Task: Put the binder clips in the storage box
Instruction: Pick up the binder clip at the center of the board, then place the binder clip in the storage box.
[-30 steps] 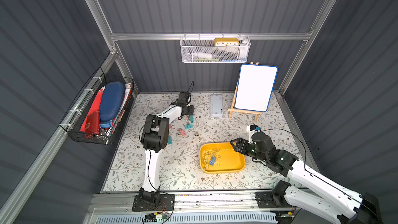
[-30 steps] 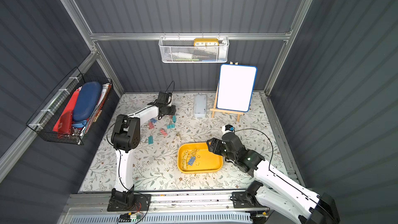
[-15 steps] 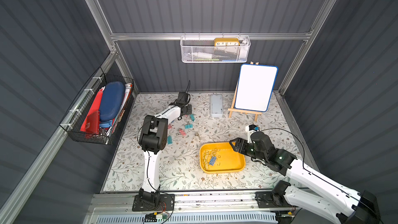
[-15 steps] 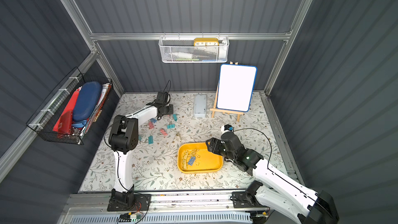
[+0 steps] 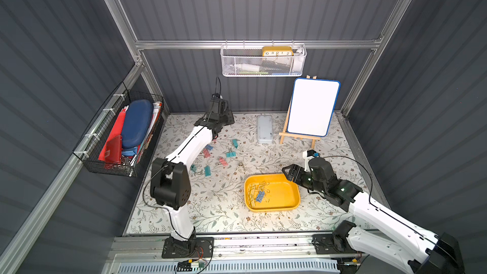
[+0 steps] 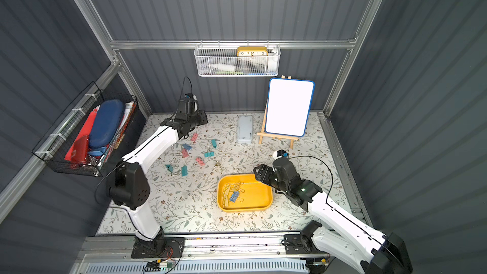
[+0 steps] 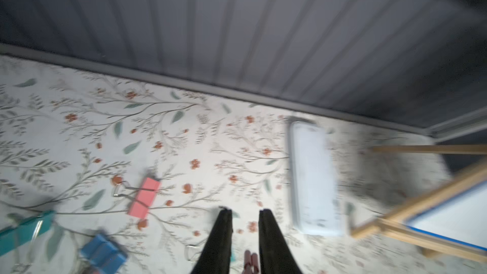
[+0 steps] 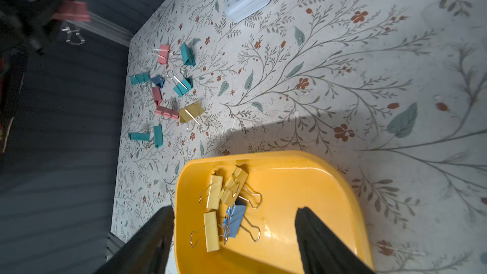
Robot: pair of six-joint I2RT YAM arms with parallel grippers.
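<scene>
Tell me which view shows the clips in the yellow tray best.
Right wrist view: the clips lie close and sharp in the tray, yellow and blue told apart. Both top views show them small and tangled. The left wrist view misses the tray.

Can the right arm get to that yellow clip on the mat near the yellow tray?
Probably yes. The right end effector is open and empty over the yellow tray, and the yellow clip lies on bare mat just past it, nothing between.

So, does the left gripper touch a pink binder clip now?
Touching. The right wrist view shows the pink binder clip pinched in the left gripper, above the table.
</scene>
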